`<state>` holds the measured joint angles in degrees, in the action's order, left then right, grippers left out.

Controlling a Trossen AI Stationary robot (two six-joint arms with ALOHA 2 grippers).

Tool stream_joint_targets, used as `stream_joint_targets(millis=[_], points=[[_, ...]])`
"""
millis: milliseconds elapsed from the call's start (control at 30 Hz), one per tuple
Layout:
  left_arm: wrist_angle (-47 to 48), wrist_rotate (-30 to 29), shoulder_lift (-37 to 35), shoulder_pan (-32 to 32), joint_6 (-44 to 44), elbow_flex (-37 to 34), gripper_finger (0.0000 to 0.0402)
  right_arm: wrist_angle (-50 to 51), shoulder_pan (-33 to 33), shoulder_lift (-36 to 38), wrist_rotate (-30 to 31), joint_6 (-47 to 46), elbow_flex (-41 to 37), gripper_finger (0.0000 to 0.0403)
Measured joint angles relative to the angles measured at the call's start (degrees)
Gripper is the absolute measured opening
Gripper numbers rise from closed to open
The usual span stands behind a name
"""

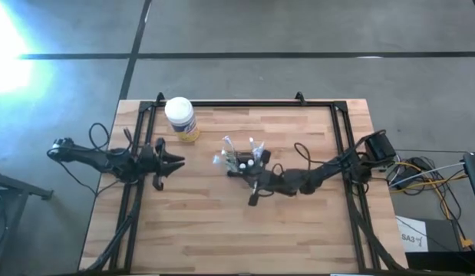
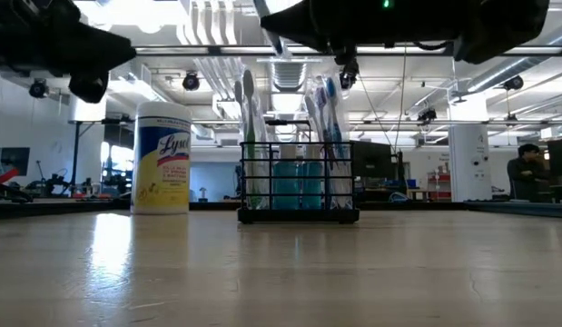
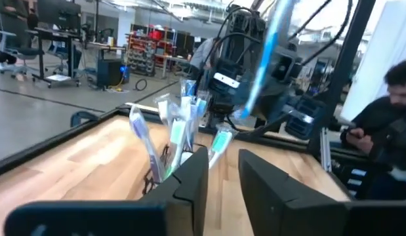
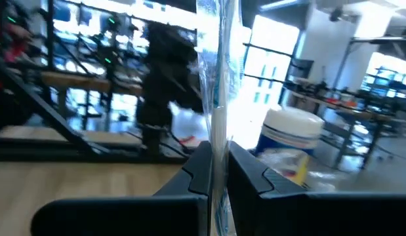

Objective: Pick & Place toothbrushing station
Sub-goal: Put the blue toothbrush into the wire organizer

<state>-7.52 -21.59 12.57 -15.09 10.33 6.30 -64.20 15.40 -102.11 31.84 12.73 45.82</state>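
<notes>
The black slotted toothbrushing station (image 1: 242, 162) stands on its base on the wooden table (image 1: 222, 230), near the middle, with several toothbrushes upright in it (image 2: 299, 182); it also shows in the left wrist view (image 3: 183, 137). My right gripper (image 1: 255, 176) hovers at the station's near right side, above it (image 2: 346, 65), shut on a clear blue toothbrush (image 4: 219, 78). My left gripper (image 1: 178, 162) is open and empty to the station's left, its fingers pointing at the station (image 3: 222, 167). My right gripper pinches the toothbrush's handle (image 4: 220, 124) between its two fingers (image 4: 201, 167), which lie across it and come from the table's right. The brush stands about upright past the fingers. Its lower end is hidden by the gripper, so I cannot tell whether it sits in the station.
A white-lidded yellow wipes jar (image 1: 181, 119) stands upright at the far left of the table (image 2: 162, 159). A black frame rail (image 1: 245, 103) runs along the far edge and down both sides. The near half of the table holds no objects.
</notes>
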Motion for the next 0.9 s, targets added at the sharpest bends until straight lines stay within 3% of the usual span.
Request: stream_joint_targets(millis=[433,767,900], points=[[-3.4,-2.6,17.7,1.1,-9.9,11.4,0.0006,0.6,-0.2,-0.4,-1.0,0.8,-1.1,0.0019],[-14.2,-2.5,29.7,2.0,-11.7,15.9,0.0043,-1.3,-0.2,-0.4,-3.4,4.0,-1.1,0.0020],[-19.0,0.1,33.3,2.0,-13.2,17.4,0.0079,-1.7,-0.2,-0.4,-3.4,4.2,-0.3,0.0020]])
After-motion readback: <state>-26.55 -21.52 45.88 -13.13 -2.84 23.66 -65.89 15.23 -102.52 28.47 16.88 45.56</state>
